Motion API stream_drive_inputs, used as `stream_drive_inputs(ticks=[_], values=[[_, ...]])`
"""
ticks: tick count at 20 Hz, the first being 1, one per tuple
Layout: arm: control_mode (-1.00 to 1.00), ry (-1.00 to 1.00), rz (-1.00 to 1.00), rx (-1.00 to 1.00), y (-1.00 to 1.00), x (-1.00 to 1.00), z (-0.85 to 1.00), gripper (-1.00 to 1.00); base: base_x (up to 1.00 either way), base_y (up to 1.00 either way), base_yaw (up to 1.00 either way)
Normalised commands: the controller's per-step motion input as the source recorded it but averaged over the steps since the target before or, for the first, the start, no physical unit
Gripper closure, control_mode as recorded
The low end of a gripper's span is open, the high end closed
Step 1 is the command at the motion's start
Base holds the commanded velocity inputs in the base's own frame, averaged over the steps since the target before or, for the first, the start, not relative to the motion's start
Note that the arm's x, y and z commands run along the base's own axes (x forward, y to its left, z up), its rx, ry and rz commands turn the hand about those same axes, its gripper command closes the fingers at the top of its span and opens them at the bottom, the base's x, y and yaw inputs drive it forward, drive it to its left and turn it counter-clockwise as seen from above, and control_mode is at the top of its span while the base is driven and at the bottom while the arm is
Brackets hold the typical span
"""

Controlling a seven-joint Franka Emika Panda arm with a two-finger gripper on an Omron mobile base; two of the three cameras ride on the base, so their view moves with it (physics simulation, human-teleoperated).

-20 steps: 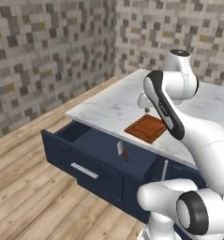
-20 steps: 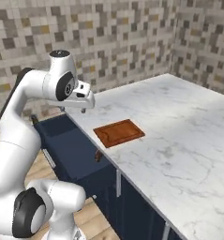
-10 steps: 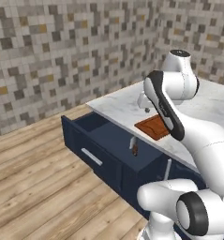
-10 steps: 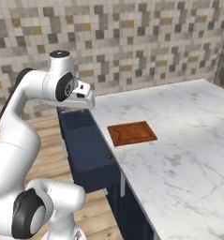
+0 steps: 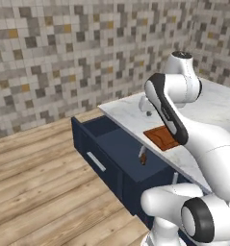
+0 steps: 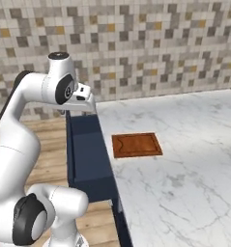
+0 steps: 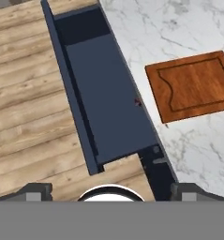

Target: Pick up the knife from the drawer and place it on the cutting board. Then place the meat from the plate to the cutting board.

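Note:
The navy drawer (image 5: 117,146) stands pulled open beside the marble counter, its silver bar handle facing the wooden floor. A small reddish-brown piece of the knife (image 5: 142,156) pokes up at the drawer's counter side; it is a tiny dark red speck (image 7: 138,101) in the hand view, with the blade hidden. The cutting board (image 6: 136,145) lies bare on the counter near the drawer (image 6: 87,144). My gripper (image 7: 111,191) hangs open high above the drawer (image 7: 104,89) and board (image 7: 195,86), holding nothing. The plate and the meat are out of view.
White marble counter (image 6: 184,159) stretches right of the board. A mosaic tile wall (image 5: 63,53) runs behind. Wooden floor (image 5: 34,187) lies on the drawer's open side. Navy cabinet fronts (image 7: 158,171) sit under the counter edge.
The whole picture has shifted in both base views, so the base has driven and the cameras moved. The arm keeps its pose, and the drawer, board and knife lie as before.

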Motion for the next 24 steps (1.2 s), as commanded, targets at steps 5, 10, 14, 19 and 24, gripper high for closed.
stream_drive_inputs(ticks=[5, 10, 14, 19, 24], values=[[1.0, 0.0, 0.0, 0.0, 0.0, 0.0, 0.0, -1.0, 0.0, -0.41, 0.1], [-1.0, 0.02, -0.02, 0.05, -0.01, -0.1, -0.37, -1.0, 0.0, 0.0, 0.0], [-1.0, 0.09, -0.19, 0.06, 0.09, -0.12, -0.75, -1.0, 0.0, 0.0, 0.0], [-1.0, 0.09, -0.29, 0.05, 0.32, -0.04, -0.77, -1.0, 0.0, 0.0, 0.0], [-1.0, 0.22, -0.29, 0.04, 0.38, 0.0, -0.81, -1.0, 0.0, 0.0, 0.0]])
